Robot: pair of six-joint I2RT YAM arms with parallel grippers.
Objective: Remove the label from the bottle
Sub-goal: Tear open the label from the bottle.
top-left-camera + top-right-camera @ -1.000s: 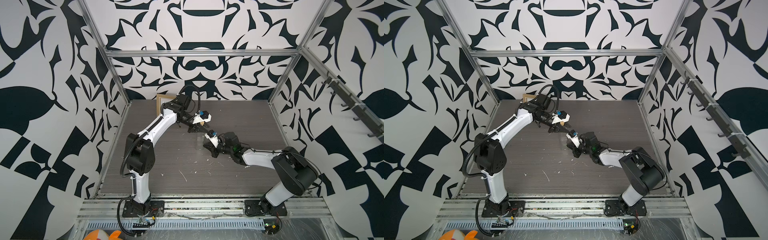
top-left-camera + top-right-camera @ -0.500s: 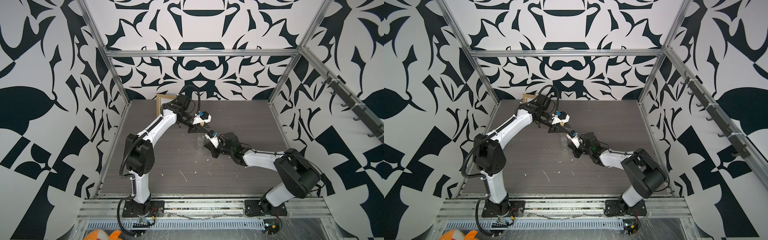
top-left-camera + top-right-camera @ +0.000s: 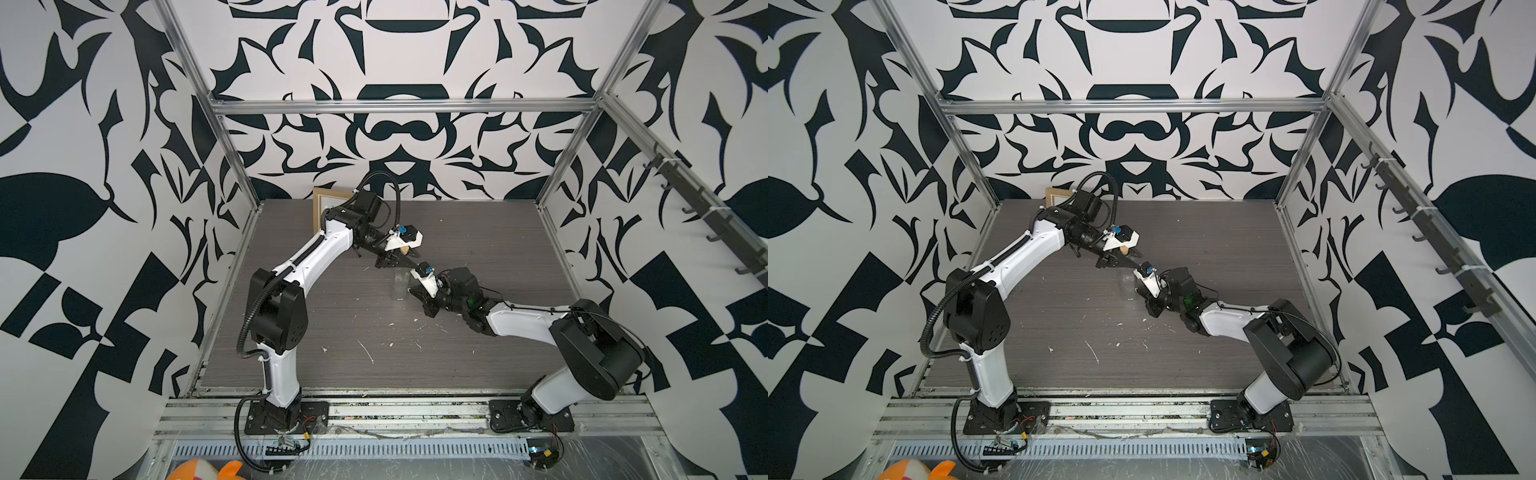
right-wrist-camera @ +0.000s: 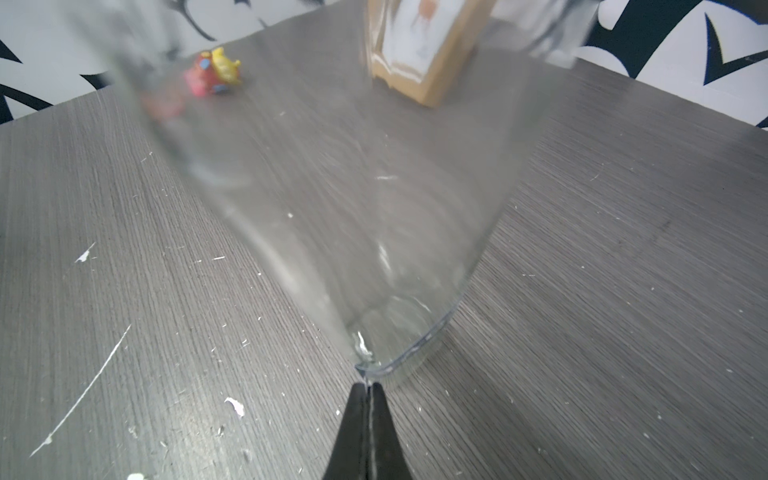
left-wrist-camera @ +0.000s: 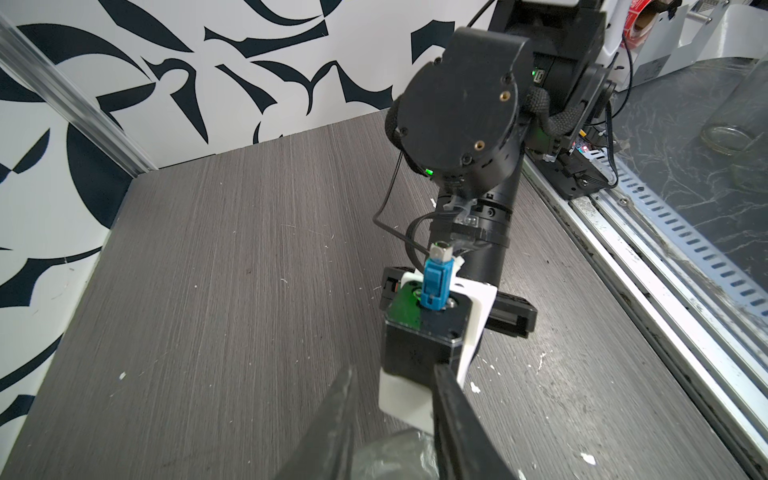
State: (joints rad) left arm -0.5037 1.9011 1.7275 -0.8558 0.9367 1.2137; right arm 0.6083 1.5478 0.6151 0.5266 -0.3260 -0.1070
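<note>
And there the bottle [image 3: 398,286] stood, upright near the middle of the table [image 3: 478,249], its cork [image 3: 404,249] showing in both top views. The left arm rose from its base at the front edge, bent at the elbow and ran its white forearm out toward the centre, wrist tipped down. The left gripper [image 3: 400,262] was clamped on the top of the bottle, one dark finger [image 5: 332,424] on each side of the glass. The right arm lay low and long from its base at the front right corner, forearm almost level, wrist close to the table. The right gripper [image 4: 365,392] had its jaws pressed fully together, tips right at the bottom edge of the bottle. A pale line ran between them, but I couldn't tell whether anything was caught there. A small whitish fleck [image 4: 361,347] sat on the glass just above those tips, and I could not say whether that was the label. White scraps [image 3: 366,351] littered the front half of the table. A picture frame [image 3: 318,208] stood at the back left corner, and the right wrist view caught a small colourful toy [image 4: 212,70] beyond the bottle.
</note>
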